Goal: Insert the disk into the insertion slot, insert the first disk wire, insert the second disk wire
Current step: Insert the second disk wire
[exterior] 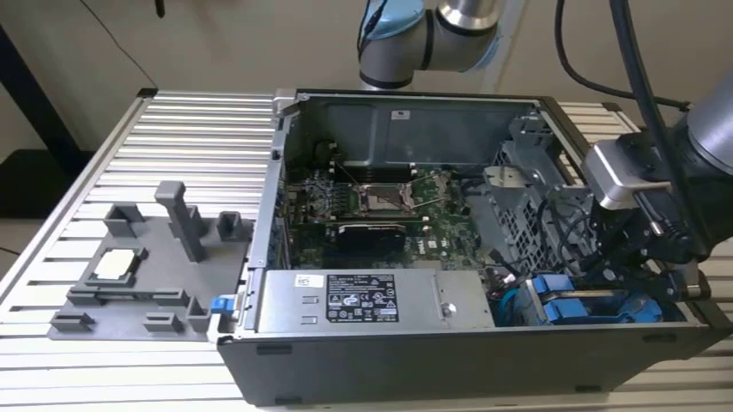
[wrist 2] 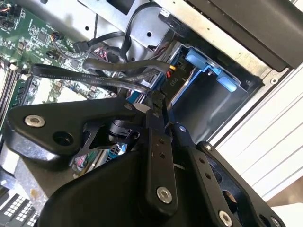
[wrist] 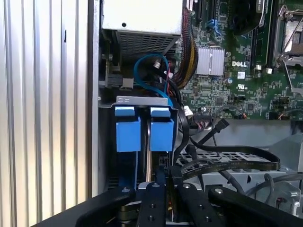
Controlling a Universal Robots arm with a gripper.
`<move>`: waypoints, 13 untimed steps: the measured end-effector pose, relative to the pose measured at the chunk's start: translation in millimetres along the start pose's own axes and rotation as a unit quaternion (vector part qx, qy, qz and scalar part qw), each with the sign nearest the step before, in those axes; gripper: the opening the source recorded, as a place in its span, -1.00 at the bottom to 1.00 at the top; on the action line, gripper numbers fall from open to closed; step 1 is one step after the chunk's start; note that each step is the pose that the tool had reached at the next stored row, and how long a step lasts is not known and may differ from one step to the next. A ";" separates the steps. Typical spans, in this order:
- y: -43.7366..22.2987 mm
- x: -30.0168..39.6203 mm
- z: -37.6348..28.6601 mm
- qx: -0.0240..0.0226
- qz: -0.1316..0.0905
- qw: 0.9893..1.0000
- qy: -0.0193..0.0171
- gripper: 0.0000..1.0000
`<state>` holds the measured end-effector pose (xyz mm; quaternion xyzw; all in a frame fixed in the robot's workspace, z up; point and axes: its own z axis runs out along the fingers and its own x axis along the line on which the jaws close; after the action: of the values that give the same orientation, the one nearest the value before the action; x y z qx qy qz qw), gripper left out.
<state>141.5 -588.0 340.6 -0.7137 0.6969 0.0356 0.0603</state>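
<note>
The disk's bright blue carrier tabs (wrist: 144,132) sit inside the insertion slot (wrist: 142,100), a grey sheet-metal bay in the case's corner beside the power supply. The same blue tabs (wrist 2: 210,71) and the bay wall (wrist 2: 213,111) appear in the second wrist view. My gripper (wrist: 166,172) hangs just above the blue carrier, its black fingers shut on the connector end of a flat black disk wire (wrist: 236,165). That wire (wrist 2: 94,75) runs from the motherboard side to my gripper (wrist 2: 158,98). In the exterior view the blue carrier (exterior: 567,305) lies under the arm's wrist (exterior: 641,184).
A grey power-supply box (exterior: 355,300) lies along the case's front wall. The motherboard (exterior: 366,202) fills the case floor, and a perforated drive cage (exterior: 521,197) stands beside the bay. Loose black and blue cables (wrist: 156,71) crowd the bay. A grey fixture tray (exterior: 126,275) rests on the slatted table.
</note>
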 end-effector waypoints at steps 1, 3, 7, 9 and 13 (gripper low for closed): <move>0.0 0.0 0.2 0.000 0.001 1.000 0.000 -0.68; 0.1 0.2 1.7 0.000 0.002 1.000 0.000 -0.68; 0.1 0.4 3.1 0.001 0.004 1.000 0.001 -0.68; 0.1 0.4 3.2 0.000 0.004 1.000 0.001 -0.68; 0.1 0.4 3.4 0.001 0.004 1.000 0.001 -0.65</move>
<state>141.5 -588.0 337.2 -0.7111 0.6997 0.0350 0.0602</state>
